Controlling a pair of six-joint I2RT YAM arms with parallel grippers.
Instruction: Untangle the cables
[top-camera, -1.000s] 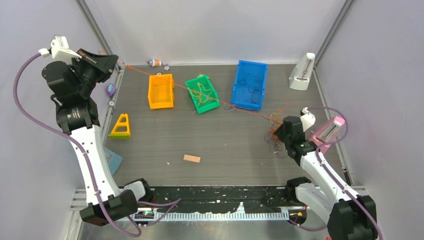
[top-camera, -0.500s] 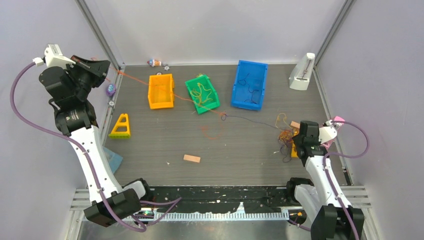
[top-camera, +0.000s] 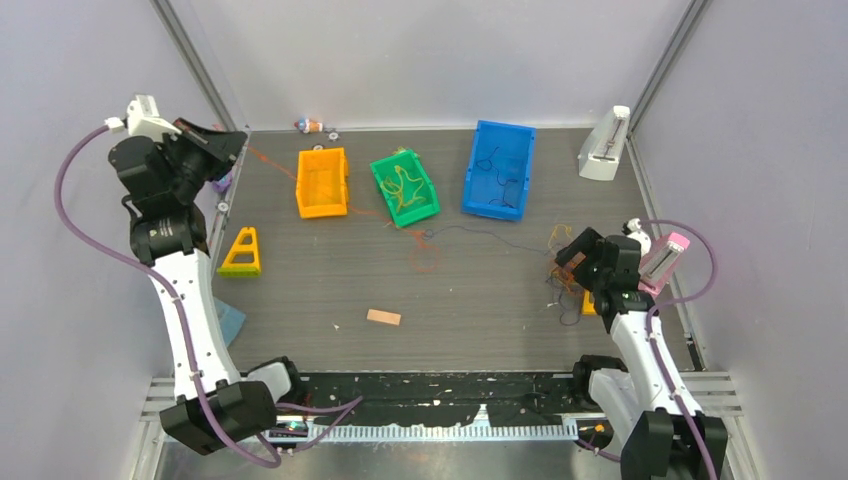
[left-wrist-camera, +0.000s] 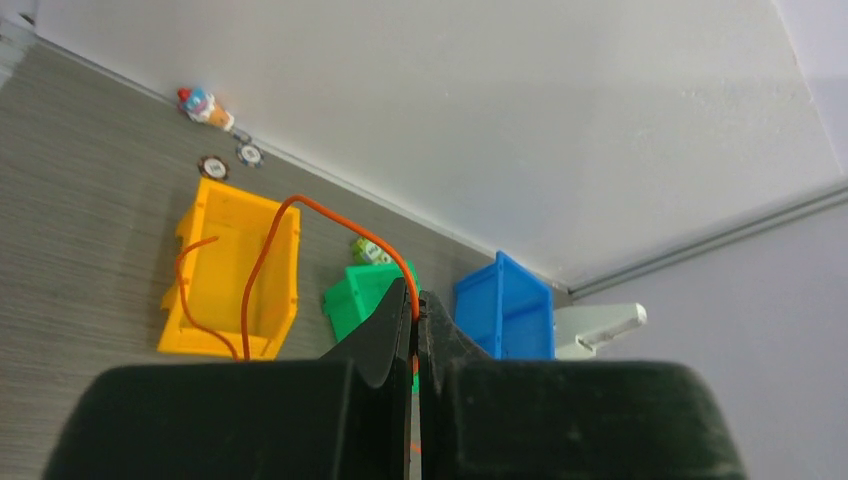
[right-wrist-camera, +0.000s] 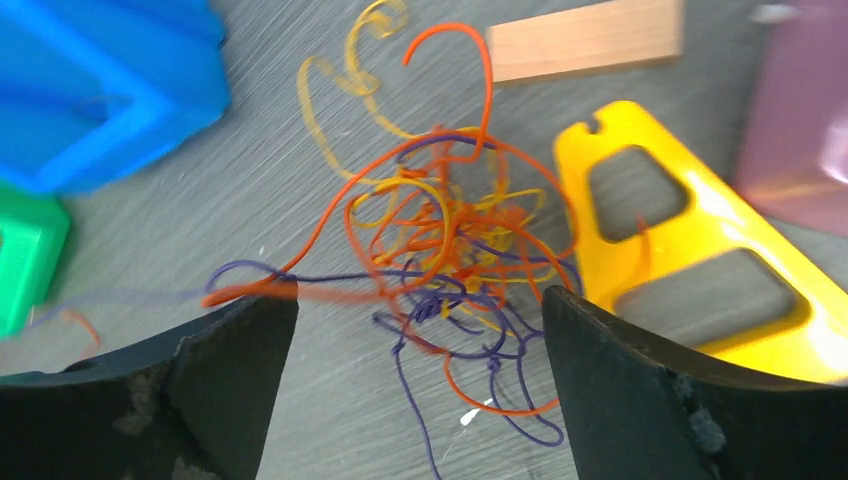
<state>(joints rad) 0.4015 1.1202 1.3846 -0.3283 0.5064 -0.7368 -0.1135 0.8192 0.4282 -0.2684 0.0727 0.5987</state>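
Note:
The cables lie mostly as one tangle (right-wrist-camera: 450, 230) of orange-red, yellow and dark purple strands on the table at the right (top-camera: 562, 270). My right gripper (right-wrist-camera: 418, 300) hovers just over it, open wide, with the strands between its fingers but not gripped. A dark purple strand (top-camera: 480, 235) trails left from the tangle. High at the far left, my left gripper (top-camera: 225, 150) is shut on one orange cable (left-wrist-camera: 265, 250), which hangs slack from the fingertips past the orange bin (top-camera: 322, 182). Its loose end curls on the table (top-camera: 425, 258).
A green bin (top-camera: 404, 187) holds yellow strands and a blue bin (top-camera: 497, 170) holds dark ones. A yellow triangle (top-camera: 242, 253) and a wooden block (top-camera: 383, 317) lie on the table. Beside the tangle are a yellow plastic piece (right-wrist-camera: 700, 250), another wooden block (right-wrist-camera: 585, 40) and a pink stand (top-camera: 665, 262).
The orange cable, taut between both grippers a second ago, has gone slack and dropped. My right gripper has opened over the tangle. The left arm has shifted slightly right.

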